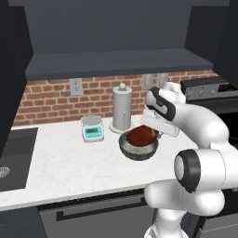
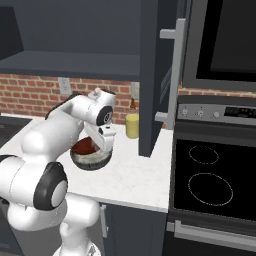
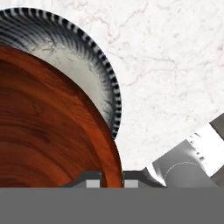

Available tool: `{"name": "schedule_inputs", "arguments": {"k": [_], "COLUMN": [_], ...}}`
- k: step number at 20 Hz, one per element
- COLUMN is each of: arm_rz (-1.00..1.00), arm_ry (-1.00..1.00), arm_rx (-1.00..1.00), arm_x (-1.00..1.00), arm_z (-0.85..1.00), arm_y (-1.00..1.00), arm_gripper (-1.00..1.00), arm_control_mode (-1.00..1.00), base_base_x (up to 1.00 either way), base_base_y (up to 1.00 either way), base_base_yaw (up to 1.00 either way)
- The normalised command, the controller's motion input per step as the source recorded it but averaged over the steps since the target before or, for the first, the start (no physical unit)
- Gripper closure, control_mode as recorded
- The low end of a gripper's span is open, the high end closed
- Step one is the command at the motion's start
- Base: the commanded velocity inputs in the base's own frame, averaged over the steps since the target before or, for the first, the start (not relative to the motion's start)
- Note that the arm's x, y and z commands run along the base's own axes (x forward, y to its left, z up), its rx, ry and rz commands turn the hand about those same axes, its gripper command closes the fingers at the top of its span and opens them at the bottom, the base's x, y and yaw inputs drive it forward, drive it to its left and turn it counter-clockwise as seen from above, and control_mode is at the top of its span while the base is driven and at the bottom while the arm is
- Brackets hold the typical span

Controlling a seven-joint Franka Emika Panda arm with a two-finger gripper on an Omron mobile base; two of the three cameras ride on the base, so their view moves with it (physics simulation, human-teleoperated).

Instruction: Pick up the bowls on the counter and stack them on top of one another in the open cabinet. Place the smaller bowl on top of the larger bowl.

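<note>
Holding brown bowl over grey bowl

Hand (image 3: 111,177) pinching the rim of the brown bowl (image 1: 142,135), tilted, partly inside the grey bowl (image 1: 138,149) on the bench (image 1: 69,167). Should lower straight and level into the grey bowl, clear the steel canister (image 1: 122,108) behind. Cabinet (image 1: 116,62) shelf above bare; probably needs both bowls up there afterwards.
</note>
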Motion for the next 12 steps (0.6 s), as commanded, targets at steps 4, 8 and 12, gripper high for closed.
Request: {"name": "schedule_inputs", "arguments": {"k": [4, 8, 12], "arm_rz": [0.00, 0.00, 0.00], "arm_ry": [0.00, 0.00, 0.00], "arm_rx": [0.08, 0.03, 0.00], "arm_x": [0.17, 0.08, 0.03], "arm_z": [-0.20, -0.33, -0.38], "arm_y": [0.19, 0.03, 0.00], "arm_gripper": [1.00, 1.00, 1.00], "arm_control_mode": [-1.00, -1.00, -1.00], "base_base_x": [0.00, 0.00, 0.00], "base_base_y": [0.00, 0.00, 0.00], "base_base_yaw": [0.00, 0.00, 0.00]}}
